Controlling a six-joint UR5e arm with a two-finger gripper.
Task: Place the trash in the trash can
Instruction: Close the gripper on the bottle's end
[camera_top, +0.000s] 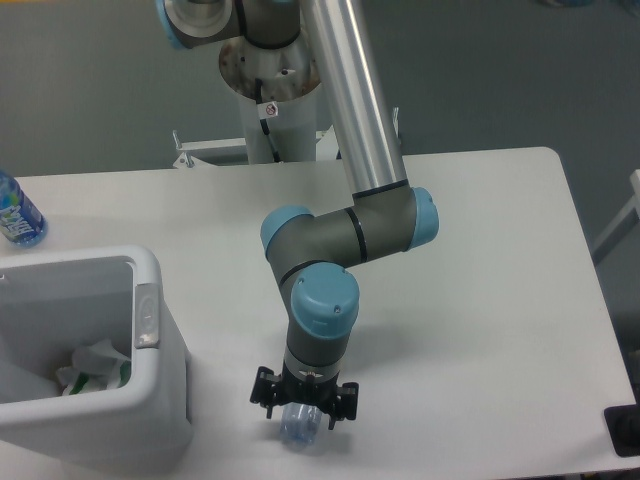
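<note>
The crushed clear plastic bottle lies on the white table near its front edge, mostly covered by the arm's wrist. My gripper points straight down over it, open, one finger on each side of the bottle, and I cannot tell whether the fingers touch it. The white trash can stands at the left front of the table. A crumpled white paper packet lies inside it.
A water bottle with a blue label stands at the table's far left edge. The arm's base column rises behind the table. A dark object sits at the right front corner.
</note>
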